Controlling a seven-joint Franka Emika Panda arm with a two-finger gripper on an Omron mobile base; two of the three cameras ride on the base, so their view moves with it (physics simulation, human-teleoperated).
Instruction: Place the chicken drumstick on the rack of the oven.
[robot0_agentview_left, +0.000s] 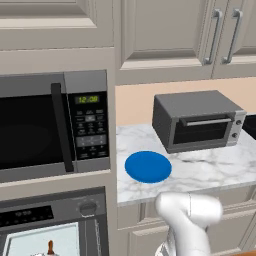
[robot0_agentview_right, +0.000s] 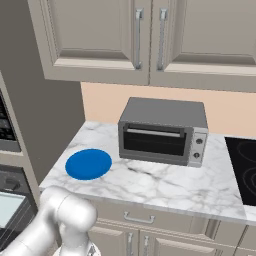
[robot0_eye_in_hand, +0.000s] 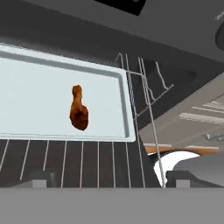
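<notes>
Drumstick on the tray in the oven

The chicken drumstick (robot0_eye_in_hand: 78, 109) lies on a pale tray (robot0_eye_in_hand: 35, 78) atop the oven (robot0_agentview_left: 55, 220) rack (robot0_eye_in_hand: 87, 162). The tool (robot0_eye_in_hand: 111, 181) hangs apart from it, fingers spread wide and empty. A blue plate (robot0_agentview_left: 148, 167) sits on the counter (robot0_agentview_left: 210, 170).

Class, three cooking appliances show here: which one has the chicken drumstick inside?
The oven below the microwave: the chicken drumstick lies on its pale tray. The toaster oven stands on the counter.

1 chicken drumstick (robot0_eye_in_hand: 78, 112) | 1 blue plate (robot0_agentview_left: 148, 167) | 1 toaster oven (robot0_agentview_left: 198, 120) | 1 microwave (robot0_agentview_left: 52, 125) | 1 oven (robot0_agentview_left: 55, 212)
</notes>
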